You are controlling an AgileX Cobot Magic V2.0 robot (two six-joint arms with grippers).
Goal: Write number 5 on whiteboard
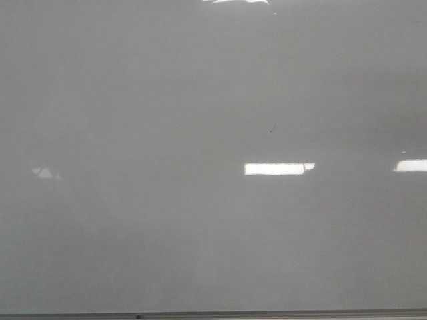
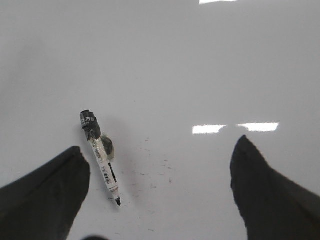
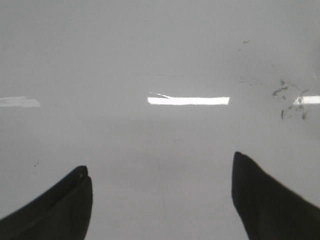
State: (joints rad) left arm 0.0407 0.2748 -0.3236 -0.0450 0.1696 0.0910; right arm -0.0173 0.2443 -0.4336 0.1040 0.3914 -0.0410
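Your whiteboard (image 1: 200,220) shows no 5 yet. The marker (image 2: 101,156) lies on it, seemingly uncapped, between the left gripper's (image 2: 160,200) wide, empty fingers; the right gripper (image 3: 160,200) is likewise. Grasp it next.

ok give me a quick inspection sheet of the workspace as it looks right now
surface: glossy grey whiteboard, metal edge along the near side, bright light reflections
job's things: no number 5 drawn; uncapped marker lying on the board, ungripped
clutter: tiny dark speck; faint smudges in right wrist view
grippers: left hand open above marker area; right hand open, empty
cables: nothing seen
surroundings: nothing seen
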